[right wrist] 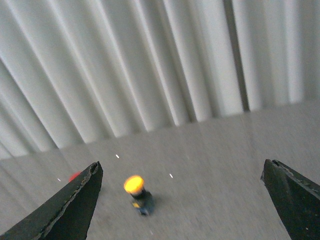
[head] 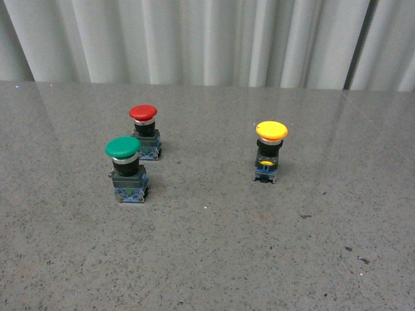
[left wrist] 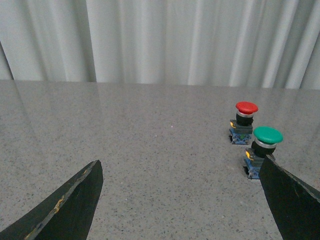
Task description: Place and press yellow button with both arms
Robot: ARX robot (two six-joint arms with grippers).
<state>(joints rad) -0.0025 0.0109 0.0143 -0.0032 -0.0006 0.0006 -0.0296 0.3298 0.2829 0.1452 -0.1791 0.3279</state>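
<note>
Grey surface point(head: 207, 259) carries the yellow button point(head: 271, 150) upright, centre right of the frame. Left pincer point(left wrist: 180, 162) and right pincer point(right wrist: 181, 164) are spread, empty.

The front camera sits on the robot's body, raised, and looks forward and slightly down across a grey speckled table point(head: 207, 265) to a white pleated curtain point(head: 194, 39). A red button point(head: 144, 129), a green button point(head: 126, 167) and a yellow button point(head: 270, 150) stand at middle distance.

The left wrist camera sits low and level over the table, looking out between the spread tips of the left gripper point(left wrist: 181, 160). It shares the red and green buttons with the front view.

The right wrist camera is tilted and blurred, looking between the spread tips of the right gripper point(right wrist: 182, 162). It shares the yellow button, seen farther off.
</note>
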